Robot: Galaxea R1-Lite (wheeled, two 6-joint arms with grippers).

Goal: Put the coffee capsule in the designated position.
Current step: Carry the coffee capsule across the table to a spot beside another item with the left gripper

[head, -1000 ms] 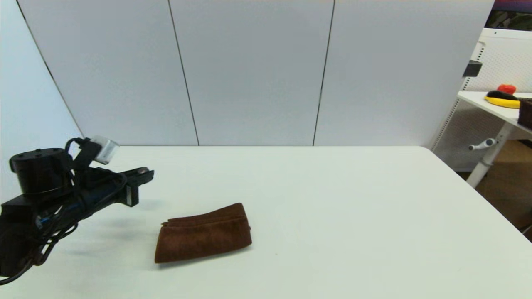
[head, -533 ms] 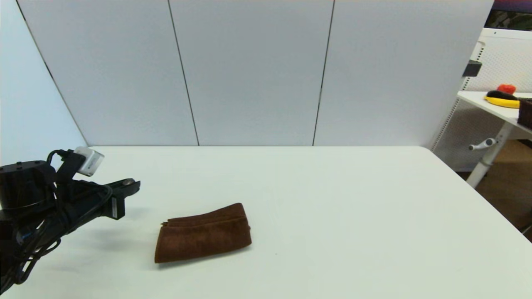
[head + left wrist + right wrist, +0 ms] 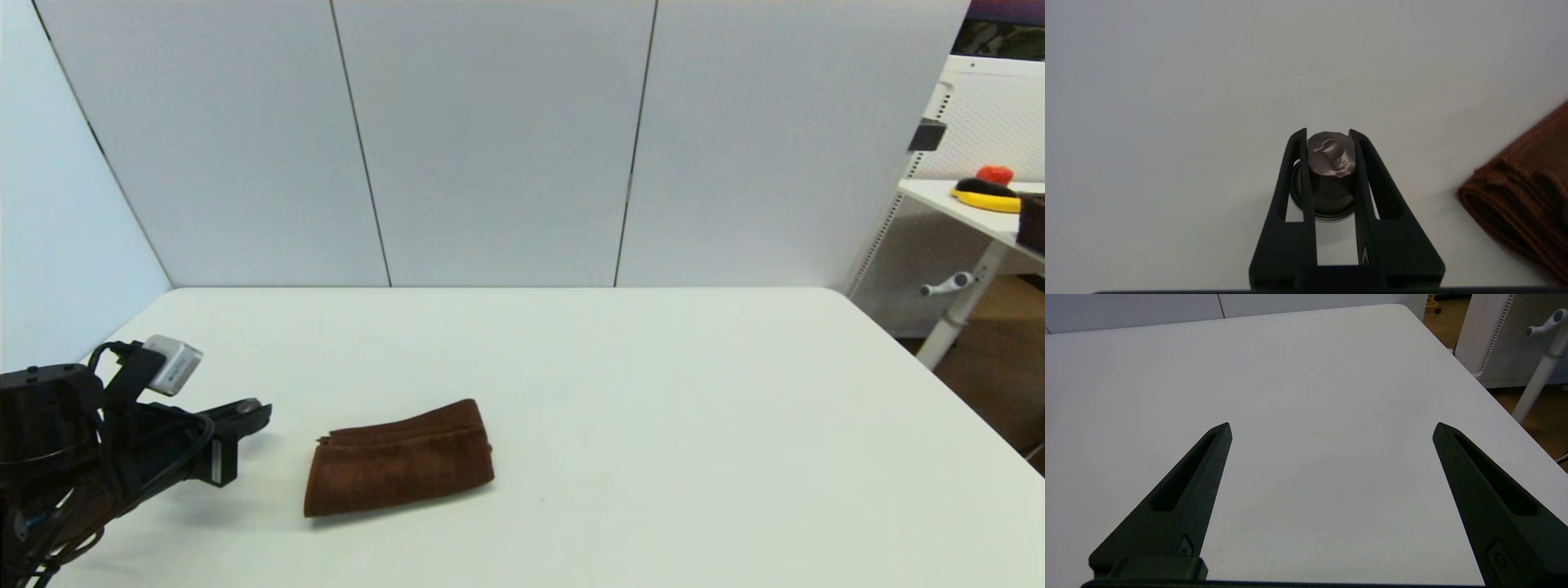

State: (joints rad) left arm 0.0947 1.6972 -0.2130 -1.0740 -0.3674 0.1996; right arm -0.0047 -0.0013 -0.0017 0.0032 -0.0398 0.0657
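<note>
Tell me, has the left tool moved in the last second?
Yes. The left tool, shut on the coffee capsule, has come down and back toward the robot, measured against the brown towel, which has not shifted.

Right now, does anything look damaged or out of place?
Yes: the coffee capsule, clamped in the left gripper, has a dented, crumpled top. The brown towel lies folded; nothing else stands out.

Head camera high, facing table (image 3: 653, 408); wrist cameras close above; towel (image 3: 400, 459) shared.
</note>
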